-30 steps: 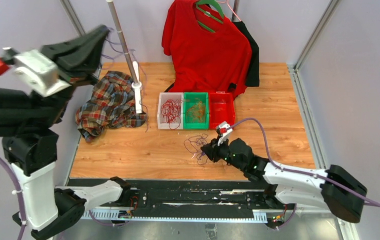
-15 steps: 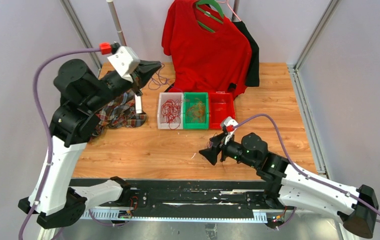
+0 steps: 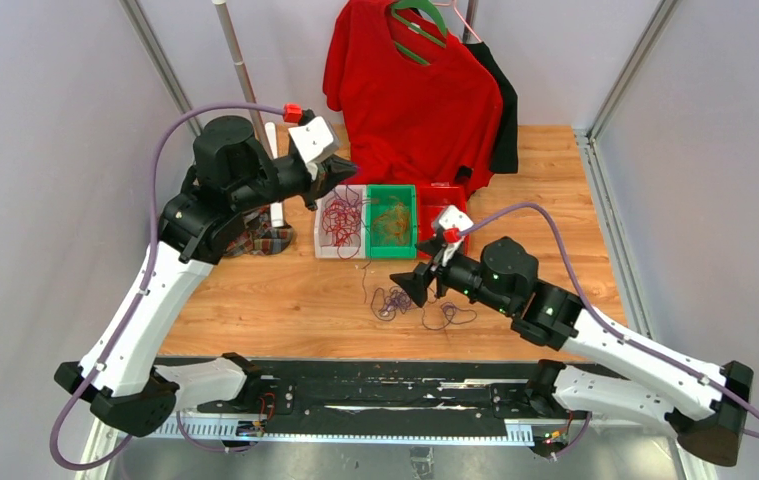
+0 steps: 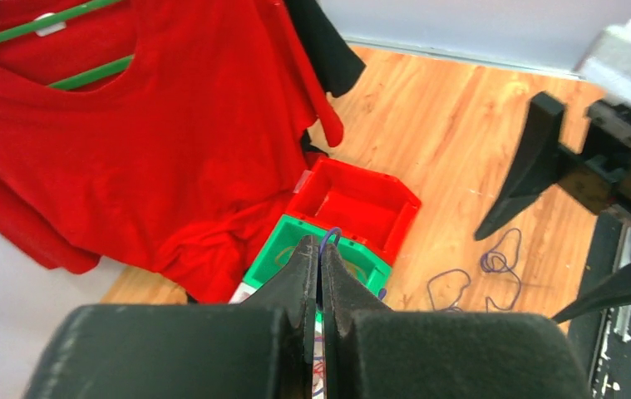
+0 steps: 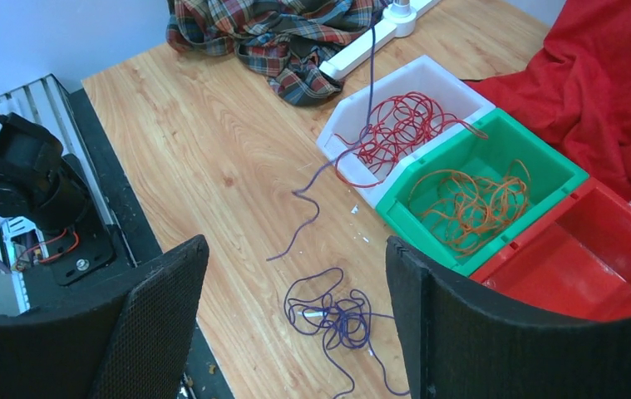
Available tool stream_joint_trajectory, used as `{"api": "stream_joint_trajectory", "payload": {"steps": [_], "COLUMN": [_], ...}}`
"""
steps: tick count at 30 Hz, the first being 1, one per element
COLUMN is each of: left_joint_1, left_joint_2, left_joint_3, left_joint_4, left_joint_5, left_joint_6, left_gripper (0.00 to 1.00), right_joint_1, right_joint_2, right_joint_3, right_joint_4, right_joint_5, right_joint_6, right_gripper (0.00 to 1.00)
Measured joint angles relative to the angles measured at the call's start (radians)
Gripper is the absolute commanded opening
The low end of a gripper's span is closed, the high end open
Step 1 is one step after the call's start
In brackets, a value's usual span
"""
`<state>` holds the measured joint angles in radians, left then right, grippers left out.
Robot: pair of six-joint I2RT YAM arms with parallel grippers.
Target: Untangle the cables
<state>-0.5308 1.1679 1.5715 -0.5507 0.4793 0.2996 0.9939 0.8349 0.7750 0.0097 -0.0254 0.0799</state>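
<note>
My left gripper [image 3: 347, 172] hovers over the white bin [image 3: 319, 236], shut on a purple cable [image 4: 329, 236] whose loop pokes out past the tips. That strand [image 5: 316, 212] hangs down to the table, its loose end on the wood. A purple tangle [image 5: 337, 316] lies on the table below my right gripper [image 5: 295, 243], which stands wide open with nothing between its fingers. From above, the right gripper [image 3: 417, 285] sits over the tangle [image 3: 393, 300]. Red cables fill the white bin, orange ones the green bin [image 5: 395, 216]; the red bin [image 5: 578, 249] holds nothing.
A plaid shirt [image 5: 287, 33] and the white foot of a metal pole lie at the back left. A red T-shirt on a green hanger [image 3: 410, 90] drapes behind the bins, with a black garment [image 3: 503, 110] beside it.
My left arm swung from the far left to above the white bin, trailing the purple strand. My right gripper opened, letting the tangle drop, and rose from the table.
</note>
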Motion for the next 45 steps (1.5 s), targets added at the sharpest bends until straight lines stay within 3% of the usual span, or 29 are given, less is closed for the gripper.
{"api": "stream_joint_trajectory", "payload": {"steps": [9,16,24,30,32,34,35,37,39,42,43,45], "left_joint_1": [-0.024,-0.029,-0.035,-0.035,-0.035,-0.035,-0.035,-0.035,-0.035,-0.035,-0.035,-0.035], "left_joint_2": [0.004,0.0,-0.019,-0.028,-0.028,-0.028,-0.028,-0.028,-0.026,-0.008,-0.007,-0.004], "left_joint_3": [0.018,0.112,0.111,0.103,0.103,0.103,0.103,0.105,0.112,0.159,0.163,0.184], "left_joint_4": [-0.038,-0.042,-0.02,0.01,0.014,0.018,0.019,0.019,0.018,-0.003,-0.004,-0.017], "left_joint_5": [0.091,0.172,0.198,0.193,0.186,0.176,0.169,0.166,0.164,0.135,0.132,0.085], "left_joint_6": [-0.006,-0.077,-0.159,-0.212,-0.232,-0.253,-0.264,-0.285,-0.295,-0.284,-0.284,-0.252], "left_gripper": [0.0,0.0,0.0,0.0,0.01,0.0,0.01,0.12,0.34,0.8,0.9,0.99], "right_joint_1": [-0.002,-0.01,-0.022,-0.022,-0.022,-0.022,-0.022,-0.024,-0.037,-0.098,-0.125,-0.188], "right_joint_2": [0.159,0.333,0.359,0.355,0.361,0.373,0.379,0.392,0.393,0.385,0.38,0.372], "right_joint_3": [0.015,0.145,0.255,0.302,0.323,0.346,0.355,0.38,0.387,0.397,0.402,0.42], "right_joint_4": [0.159,0.279,0.385,0.39,0.39,0.389,0.389,0.375,0.372,0.353,0.341,0.311], "right_joint_5": [-0.019,-0.019,-0.091,-0.132,-0.145,-0.155,-0.156,-0.149,-0.142,-0.131,-0.125,-0.105], "right_joint_6": [-0.058,-0.097,-0.099,-0.093,-0.088,-0.085,-0.091,-0.085,-0.078,-0.069,-0.067,-0.063], "right_gripper": [0.8,0.8,0.76,0.49,0.32,0.08,0.01,0.0,0.0,0.01,0.01,0.0]}}
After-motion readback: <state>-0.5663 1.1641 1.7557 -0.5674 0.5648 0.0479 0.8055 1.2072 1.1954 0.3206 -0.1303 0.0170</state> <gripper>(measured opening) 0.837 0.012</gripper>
